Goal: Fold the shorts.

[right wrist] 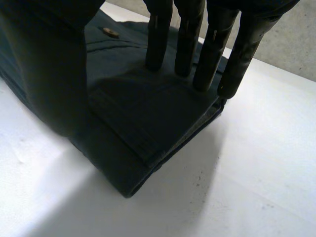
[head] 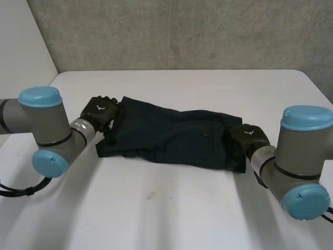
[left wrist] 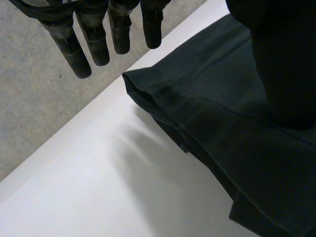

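Both hands were straight-fingered (no pinch): left hand (head: 99,112) hovering at the shorts' (head: 166,133) left end, right hand (head: 247,136) pressing the right end, so cloth might slide rather than fold.

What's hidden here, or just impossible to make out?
Head view: the right hand covers the end of the shorts beneath it, and the left hand hides its own fingertips.
Left wrist view: a dark mass close to the camera hides part of the shorts; whether it touches them is unclear.
Right wrist view: the shorts run past the edge, and the button is too small for detail.
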{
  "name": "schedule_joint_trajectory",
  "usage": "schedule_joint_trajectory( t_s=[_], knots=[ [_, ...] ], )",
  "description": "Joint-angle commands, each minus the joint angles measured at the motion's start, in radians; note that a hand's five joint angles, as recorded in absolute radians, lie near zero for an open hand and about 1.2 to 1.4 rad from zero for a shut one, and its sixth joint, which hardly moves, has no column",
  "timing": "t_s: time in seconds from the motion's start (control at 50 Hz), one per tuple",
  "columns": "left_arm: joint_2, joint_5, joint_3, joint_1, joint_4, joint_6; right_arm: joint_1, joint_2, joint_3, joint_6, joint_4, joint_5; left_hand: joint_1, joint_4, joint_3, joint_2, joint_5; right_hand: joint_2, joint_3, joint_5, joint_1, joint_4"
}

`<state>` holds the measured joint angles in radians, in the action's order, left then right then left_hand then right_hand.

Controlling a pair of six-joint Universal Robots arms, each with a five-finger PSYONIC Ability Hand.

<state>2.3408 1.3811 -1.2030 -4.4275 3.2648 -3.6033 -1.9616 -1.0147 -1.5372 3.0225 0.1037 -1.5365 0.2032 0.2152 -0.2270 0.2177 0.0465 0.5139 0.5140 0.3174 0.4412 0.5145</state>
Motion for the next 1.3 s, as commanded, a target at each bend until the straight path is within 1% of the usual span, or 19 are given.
schedule_joint_trajectory(
  t_s=[0.02,0.1,0.12,0.14,0.26,0.34,0.54,0.64,0.72,0.8,0.92,0.96,1.0,1.04,1.06,1.12,1.18,1.2,1.3],
  knots=[
    [-0.017,-0.001,-0.035,0.01,-0.005,0.001,0.001,0.053,0.019,-0.007,0.044,-0.004,0.025,0.013,-0.001,0.01,0.007,0.246,0.246,0.268,0.319,0.245],
    [-0.052,-0.001,-0.061,0.008,-0.005,0.001,0.003,0.059,0.019,-0.013,0.047,-0.004,0.025,0.013,-0.001,0.01,0.007,0.645,0.645,0.667,0.717,0.644],
    [-0.073,-0.002,-0.07,0.008,-0.005,0.003,0.003,0.059,0.019,-0.019,0.05,-0.004,0.019,0.007,0.005,0.005,0.001,0.84,0.84,0.862,0.913,0.84],
    [-0.086,-0.002,-0.075,0.008,-0.005,0.005,0.003,0.059,0.019,-0.024,0.05,-0.004,0.016,0.004,0.008,0.002,-0.002,0.882,0.882,0.904,0.955,0.881],
    [-0.188,-0.002,-0.099,0.007,-0.01,0.017,0.032,0.032,0.011,-0.085,0.033,-0.001,0.004,-0.007,0.019,-0.01,-0.013,0.882,0.882,0.904,0.955,0.882],
    [-0.276,-0.005,-0.138,0.002,-0.025,0.018,0.075,-0.03,-0.004,-0.204,-0.004,0.001,-0.004,-0.016,0.028,-0.019,-0.022,0.882,0.882,0.904,0.955,0.882],
    [-0.425,-0.059,-0.273,-0.023,-0.043,0.026,0.213,-0.091,0.022,-0.658,-0.142,-0.007,-0.007,-0.019,0.031,-0.022,-0.025,0.882,0.882,0.904,0.955,0.882],
    [-0.437,-0.065,-0.302,-0.021,-0.042,0.043,0.158,-0.108,0.101,-0.761,-0.142,-0.002,-0.007,-0.019,0.031,-0.022,-0.025,0.882,0.882,0.904,0.955,0.882],
    [-0.436,-0.065,-0.294,-0.013,-0.037,0.069,0.011,-0.101,0.199,-0.801,-0.134,0.022,-0.007,-0.019,0.031,-0.022,-0.025,0.882,0.882,0.904,0.955,0.882],
    [-0.436,-0.065,-0.276,-0.009,-0.031,0.109,-0.132,-0.033,0.282,-0.84,-0.107,0.107,-0.004,-0.016,0.028,-0.019,-0.022,0.882,0.882,0.904,0.955,0.882],
    [-0.429,-0.062,-0.213,0.013,-0.025,0.202,-0.315,0.073,0.305,-0.919,-0.052,0.406,-0.001,-0.013,0.025,-0.016,-0.019,0.882,0.882,0.904,0.955,0.882],
    [-0.426,-0.062,-0.199,0.019,-0.024,0.233,-0.318,0.099,0.305,-0.921,-0.039,0.47,-0.001,-0.013,0.025,-0.016,-0.019,0.882,0.882,0.904,0.955,0.882],
    [-0.425,-0.06,-0.173,0.025,-0.024,0.27,-0.319,0.117,0.305,-0.912,-0.029,0.535,0.004,-0.008,0.019,-0.01,-0.013,0.717,0.717,0.739,0.79,0.717],
    [-0.423,-0.06,-0.153,0.03,-0.024,0.288,-0.321,0.113,0.305,-0.901,-0.027,0.544,0.007,-0.005,0.016,-0.007,-0.01,0.5,0.5,0.522,0.573,0.499],
    [-0.419,-0.057,-0.129,0.036,-0.025,0.307,-0.321,0.11,0.31,-0.883,-0.024,0.542,0.01,-0.002,0.014,-0.004,-0.008,0.266,0.266,0.288,0.339,0.266],
    [-0.4,-0.053,-0.09,0.043,-0.025,0.325,-0.312,0.104,0.318,-0.818,-0.018,0.535,0.013,0.001,0.011,-0.001,-0.005,0.079,0.079,0.101,0.152,0.079],
    [-0.367,-0.051,-0.035,0.059,-0.033,0.34,-0.266,0.039,0.321,-0.621,-0.016,0.481,0.016,0.004,0.008,0.002,-0.002,-0.126,-0.126,-0.104,-0.053,-0.126],
    [-0.356,-0.051,-0.02,0.066,-0.034,0.344,-0.237,-0.02,0.319,-0.487,-0.018,0.428,0.016,0.004,0.008,0.002,-0.002,-0.246,-0.246,-0.224,-0.173,-0.246],
    [-0.278,-0.05,0.048,0.132,-0.039,0.35,-0.148,-0.091,0.318,-0.112,-0.021,0.294,0.019,0.007,0.005,0.005,0.001,-0.338,-0.338,-0.316,-0.265,-0.338]
  ],
)
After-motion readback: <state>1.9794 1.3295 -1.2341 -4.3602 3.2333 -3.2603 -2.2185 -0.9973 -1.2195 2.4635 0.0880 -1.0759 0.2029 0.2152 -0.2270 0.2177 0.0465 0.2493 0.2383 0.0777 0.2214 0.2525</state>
